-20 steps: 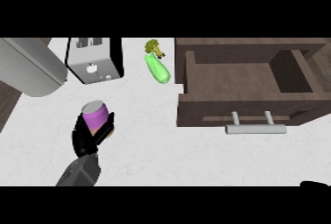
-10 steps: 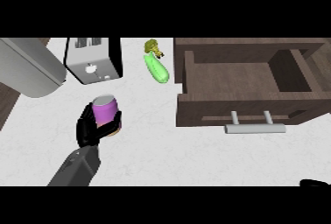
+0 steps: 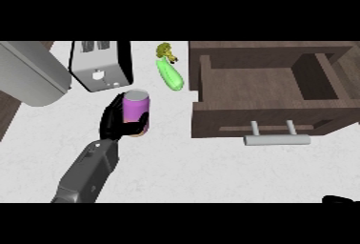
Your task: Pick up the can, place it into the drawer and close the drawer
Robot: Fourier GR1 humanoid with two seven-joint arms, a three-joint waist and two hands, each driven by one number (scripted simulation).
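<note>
Counter tally

One purple can (image 3: 135, 110), one open drawer (image 3: 267, 93), one toaster (image 3: 100, 65), two green vegetables (image 3: 169, 74), two hands: left (image 3: 116, 121), right (image 3: 339, 199).

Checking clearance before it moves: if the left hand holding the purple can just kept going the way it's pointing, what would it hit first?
Probably the long green vegetable. The left hand, curled round the can, points up the view toward it, though height is hard to judge.

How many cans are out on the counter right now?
1. The purple can is held in the robot's left hand, just below the toaster and left of the open drawer. Others could be hidden.
</note>
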